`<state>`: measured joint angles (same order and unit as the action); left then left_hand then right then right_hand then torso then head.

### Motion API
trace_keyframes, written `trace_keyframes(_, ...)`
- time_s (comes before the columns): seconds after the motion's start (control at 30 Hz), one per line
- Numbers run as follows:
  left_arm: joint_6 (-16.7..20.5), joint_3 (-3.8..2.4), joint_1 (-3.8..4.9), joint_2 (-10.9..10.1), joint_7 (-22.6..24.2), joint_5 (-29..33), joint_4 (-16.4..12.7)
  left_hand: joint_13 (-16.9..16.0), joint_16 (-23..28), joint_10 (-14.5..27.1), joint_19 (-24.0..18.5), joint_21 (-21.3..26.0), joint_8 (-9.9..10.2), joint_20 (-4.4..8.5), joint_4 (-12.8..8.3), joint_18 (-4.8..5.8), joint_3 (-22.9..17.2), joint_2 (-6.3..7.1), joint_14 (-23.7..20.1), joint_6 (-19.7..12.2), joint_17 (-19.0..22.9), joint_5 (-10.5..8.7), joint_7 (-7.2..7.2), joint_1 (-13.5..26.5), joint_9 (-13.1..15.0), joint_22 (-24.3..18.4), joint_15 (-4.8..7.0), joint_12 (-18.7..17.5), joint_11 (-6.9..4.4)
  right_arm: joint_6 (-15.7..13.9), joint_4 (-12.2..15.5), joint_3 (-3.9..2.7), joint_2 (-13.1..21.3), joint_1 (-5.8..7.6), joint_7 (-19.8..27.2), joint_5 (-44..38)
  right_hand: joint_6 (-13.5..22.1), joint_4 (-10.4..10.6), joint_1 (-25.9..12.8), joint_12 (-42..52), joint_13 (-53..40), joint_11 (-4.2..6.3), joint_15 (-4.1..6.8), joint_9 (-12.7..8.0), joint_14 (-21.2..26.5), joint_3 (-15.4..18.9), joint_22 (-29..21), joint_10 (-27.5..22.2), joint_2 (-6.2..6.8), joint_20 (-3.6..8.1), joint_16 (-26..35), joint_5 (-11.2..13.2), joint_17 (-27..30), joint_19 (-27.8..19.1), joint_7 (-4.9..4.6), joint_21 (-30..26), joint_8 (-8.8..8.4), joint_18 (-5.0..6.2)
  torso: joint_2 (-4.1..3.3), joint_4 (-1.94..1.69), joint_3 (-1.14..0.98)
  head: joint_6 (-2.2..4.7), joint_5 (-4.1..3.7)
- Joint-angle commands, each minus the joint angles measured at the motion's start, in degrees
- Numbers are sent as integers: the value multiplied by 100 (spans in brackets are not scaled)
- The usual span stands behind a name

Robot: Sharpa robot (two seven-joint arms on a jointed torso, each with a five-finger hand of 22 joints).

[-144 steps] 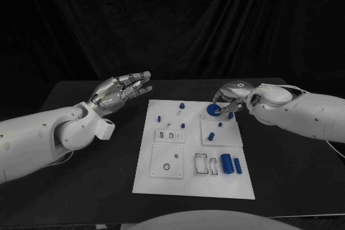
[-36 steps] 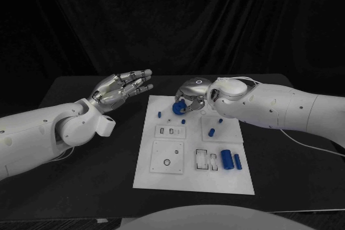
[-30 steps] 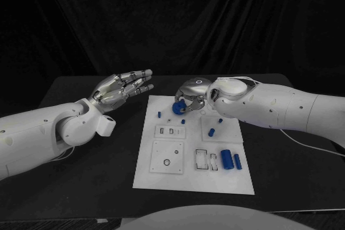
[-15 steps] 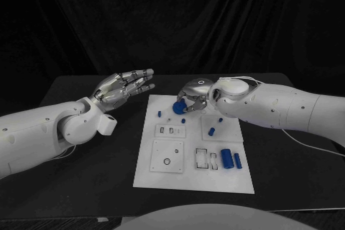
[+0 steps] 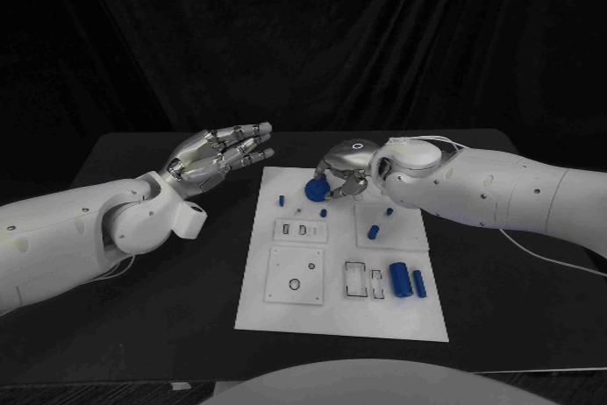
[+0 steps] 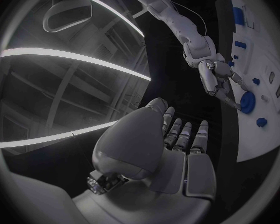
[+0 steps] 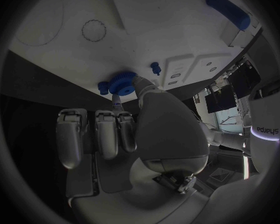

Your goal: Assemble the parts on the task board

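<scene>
Left hand point(image 5: 217, 154) is held open with fingers spread above the surface point(image 5: 152, 282) just off the board's point(image 5: 341, 322) far left corner, while a blue gear point(image 5: 315, 188) is pinched by the right hand point(image 5: 341, 170) over the board's far end, with other blue parts point(image 5: 406, 284) lying nearer.

blue gear point(image 5: 315, 188): partly behind right hand point(image 5: 341, 171) | seated or lifted: unclear (too small)

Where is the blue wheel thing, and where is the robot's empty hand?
blue gear point(image 5: 314, 188), head view, on its round face.
left hand point(image 5: 217, 155), head view, on its open palm.
</scene>
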<state>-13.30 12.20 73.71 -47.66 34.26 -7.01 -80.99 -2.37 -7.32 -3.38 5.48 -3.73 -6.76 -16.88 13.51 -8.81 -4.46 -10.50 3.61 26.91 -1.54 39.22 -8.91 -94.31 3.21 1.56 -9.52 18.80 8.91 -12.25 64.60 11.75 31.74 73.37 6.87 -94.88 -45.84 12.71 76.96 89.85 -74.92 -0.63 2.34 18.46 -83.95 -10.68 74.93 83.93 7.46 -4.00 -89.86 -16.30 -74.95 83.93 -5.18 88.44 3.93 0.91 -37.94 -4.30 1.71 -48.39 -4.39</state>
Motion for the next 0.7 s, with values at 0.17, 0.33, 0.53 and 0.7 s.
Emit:
trace_keyframes(0.17,-78,-6,-10,0,35,23,-15,2,-14,49,-33,26,-7,11,8,82,-31,56,-7,-25,-5,24,-62,16,-6,-8,-41,-20,5,42,35,0,68,-21,-21,-33,-288,-61,-53,15,-1508,40,25,7,-605,9,1434,607,-59,5,-14,41,-1505,469,50,-21,132,-35,1,-3,-2,-12,8)
trace_keyframes(0.33,-76,-6,-11,-12,29,23,-22,3,-15,52,-31,25,-8,10,8,83,-47,56,-9,-26,-5,22,-64,20,-6,-7,-41,-20,7,-3,50,0,119,-23,-7,-33,-450,-66,-74,15,-1508,50,36,22,-605,13,1429,607,-76,17,-14,52,-1505,460,57,-33,195,-32,1,2,-1,-9,18)
trace_keyframes(0.53,-73,-6,-12,-27,22,23,-25,2,-17,52,-29,24,-12,10,8,84,-52,55,-9,-13,-5,22,-65,21,-4,-6,-41,-19,8,-105,78,0,205,-24,29,-33,-630,-75,-88,15,-1508,59,45,62,-605,18,1425,607,-91,27,-14,81,-1505,451,68,-43,276,-28,-1,4,5,-2,30)
trace_keyframes(0.7,-78,-6,-14,-29,19,23,-20,2,-17,52,-29,24,-12,10,8,84,-52,55,-9,-13,-5,22,-65,21,-4,-6,-41,-19,8,-216,124,0,303,-25,70,-33,-911,-116,-86,15,-1508,85,66,209,-605,40,1419,607,-122,48,-14,163,-1505,440,97,-58,471,-24,1,0,1,8,29)
